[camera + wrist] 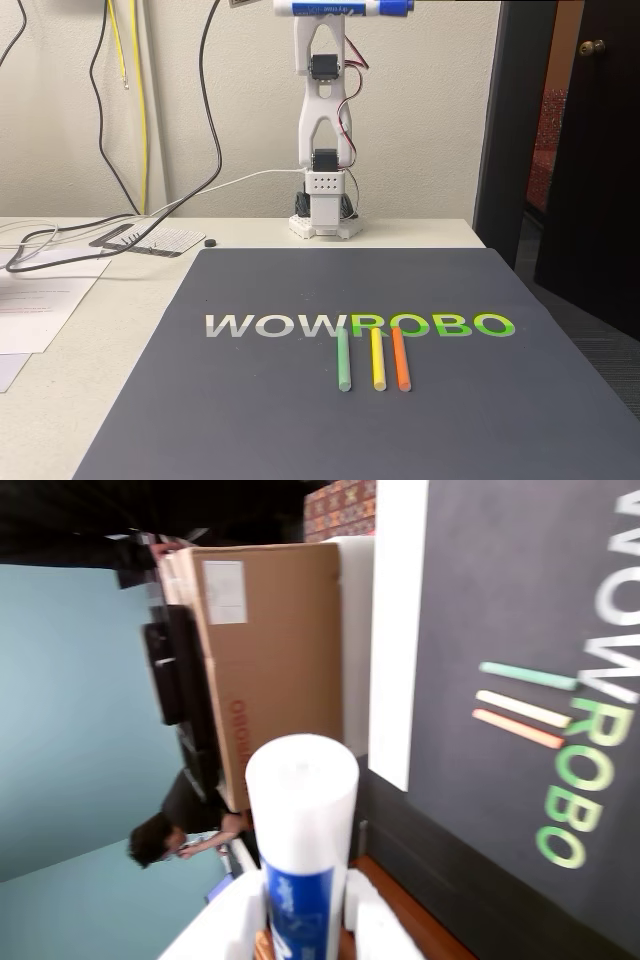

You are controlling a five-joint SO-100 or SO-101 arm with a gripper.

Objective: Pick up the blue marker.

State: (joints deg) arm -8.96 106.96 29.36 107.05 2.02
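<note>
Blue marker (342, 8) held high above the dark mat (300, 420).
In the wrist view the gripper (305, 920) has its white fingers (235, 925) clamped on the marker's barrel; far below, on the mat, lie the green (344, 360), yellow (378, 360) and orange (400, 360) sticks.

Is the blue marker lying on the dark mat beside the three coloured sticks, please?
No, the blue marker is held high above the mat, clamped in the gripper.
</note>
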